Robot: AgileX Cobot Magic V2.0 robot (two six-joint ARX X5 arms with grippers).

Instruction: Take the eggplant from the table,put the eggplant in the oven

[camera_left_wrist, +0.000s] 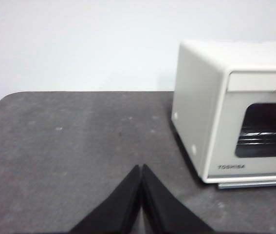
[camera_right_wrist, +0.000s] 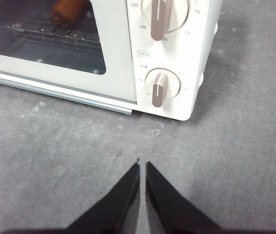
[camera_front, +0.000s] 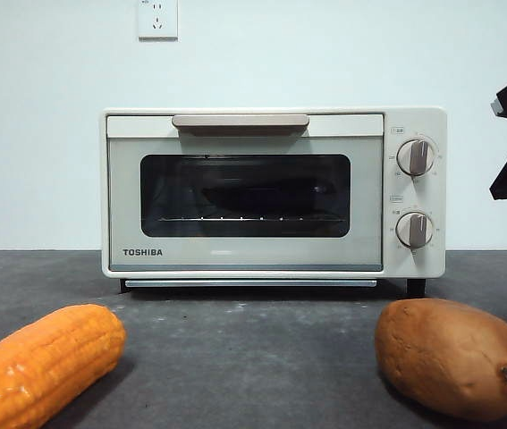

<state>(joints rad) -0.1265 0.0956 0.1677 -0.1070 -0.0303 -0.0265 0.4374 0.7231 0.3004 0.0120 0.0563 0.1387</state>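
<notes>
Seeing oven (camera_front: 274, 192) door closed, a dark shape inside that I can't identify. Left gripper (camera_left_wrist: 141, 168) jaws pressed together, right gripper (camera_right_wrist: 142, 165) nearly together, both holding nothing over table (camera_front: 253, 344).

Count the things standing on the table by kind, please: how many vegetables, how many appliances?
Vegetables: 2, a corn cob and a sweet potato.
Appliances: 1, the oven, door shut.
Total: 3.
</notes>
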